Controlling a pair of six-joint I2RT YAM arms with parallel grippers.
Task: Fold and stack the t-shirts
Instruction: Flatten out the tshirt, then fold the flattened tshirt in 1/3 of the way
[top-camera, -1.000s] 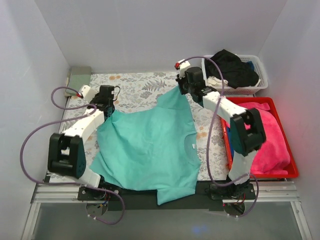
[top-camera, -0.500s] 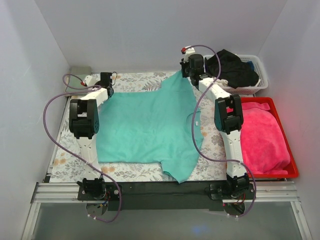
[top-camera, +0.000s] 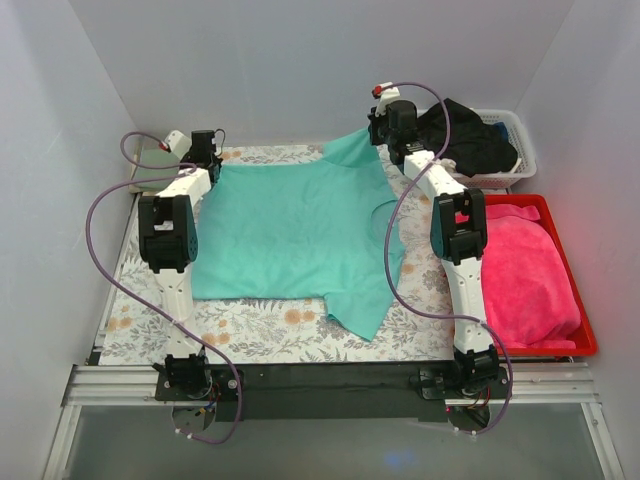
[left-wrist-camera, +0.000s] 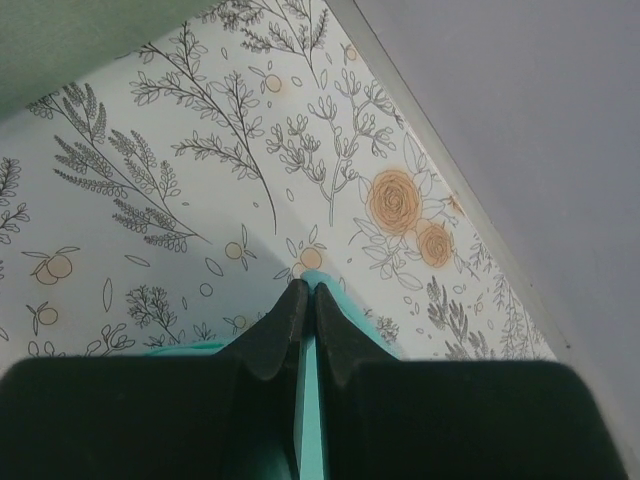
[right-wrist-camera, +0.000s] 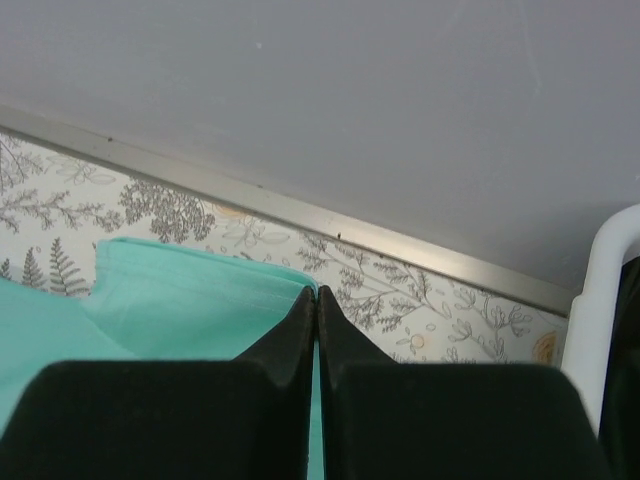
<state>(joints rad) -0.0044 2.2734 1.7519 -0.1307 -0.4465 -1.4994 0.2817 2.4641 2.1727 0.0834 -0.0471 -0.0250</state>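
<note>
Folding not begun: my left fingers (left-wrist-camera: 300, 305) and right fingers (right-wrist-camera: 308, 310) each clamp a far corner of the soft teal short-sleeved t-shirt (top-camera: 290, 230), spread flat mid-frame on the floral-patterned tabletop (top-camera: 260, 322). A black crumpled garment (top-camera: 465, 130) waits in the white plastic basket (top-camera: 522, 152), upper right.

Open over the near strip of table cover (top-camera: 260, 335) and above the spread teal t-shirt (top-camera: 290, 230); hemmed far by the wall (top-camera: 300, 70), right by white basket (top-camera: 523, 150) and red tray (top-camera: 530, 203).
</note>
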